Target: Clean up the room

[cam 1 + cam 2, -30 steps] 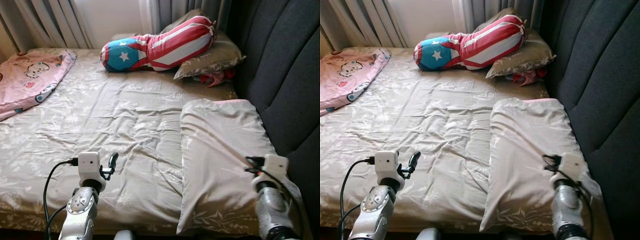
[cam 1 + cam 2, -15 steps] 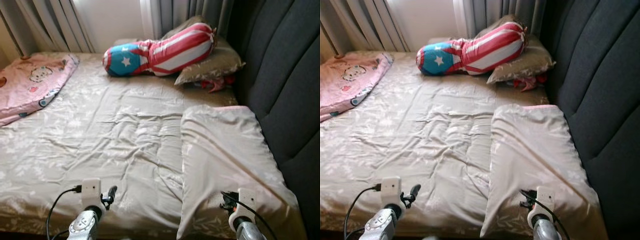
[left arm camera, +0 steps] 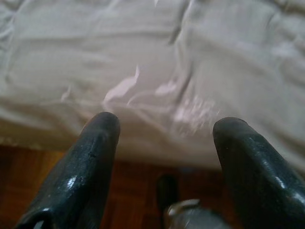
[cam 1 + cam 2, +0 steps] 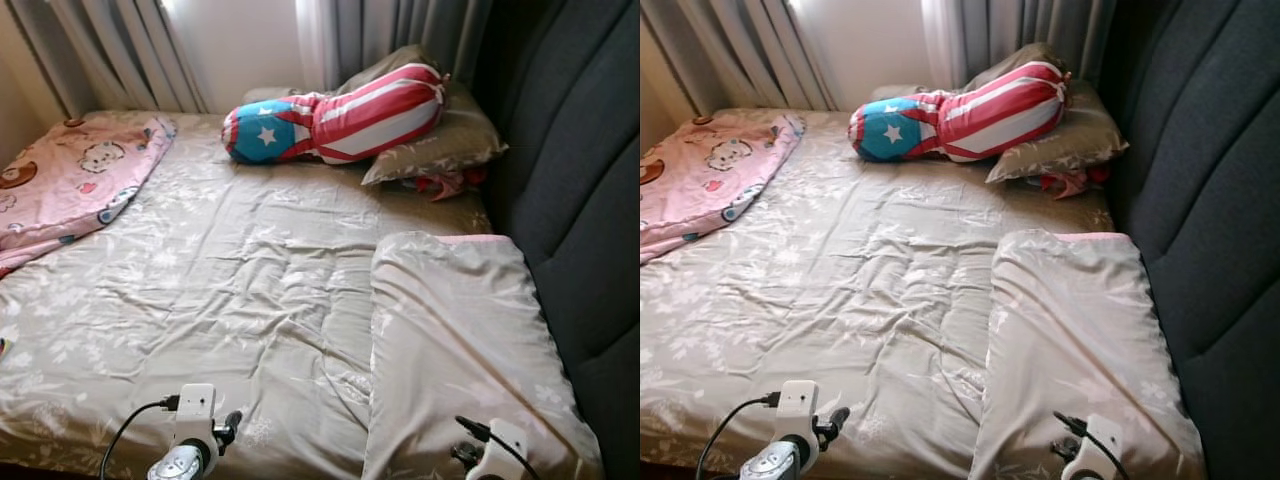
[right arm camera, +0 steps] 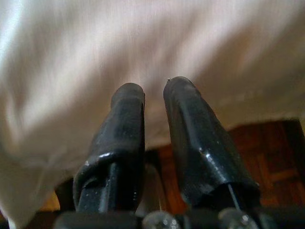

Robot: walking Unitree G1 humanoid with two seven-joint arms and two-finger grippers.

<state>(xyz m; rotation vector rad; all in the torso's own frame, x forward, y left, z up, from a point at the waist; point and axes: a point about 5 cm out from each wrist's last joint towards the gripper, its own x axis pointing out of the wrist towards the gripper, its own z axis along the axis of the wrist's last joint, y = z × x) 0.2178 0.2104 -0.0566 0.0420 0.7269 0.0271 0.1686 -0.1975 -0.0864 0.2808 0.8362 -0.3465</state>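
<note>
Here's the bed [image 4: 230,270], its beige floral sheet rumpled, a matching pillow [image 4: 460,350] lying flat at the headboard [image 4: 580,200] side. Left gripper [image 3: 164,124] hangs low off the near edge, fingers [image 3: 95,157] spread wide, holding nothing. Right gripper [image 5: 153,90] sits by the pillow's near end, fingers [image 5: 190,138] almost together, empty. Farther back: a stars-and-stripes bolster [image 4: 335,113] on another pillow [image 4: 440,140], pink cartoon blanket [image 4: 70,185] opposite.

On the bed [image 4: 250,280], a pillow [image 4: 455,340] lies right, near the headboard [image 4: 570,170]; a bolster [image 4: 335,110] lies behind it; a blanket [image 4: 70,180] lies far left.
</note>
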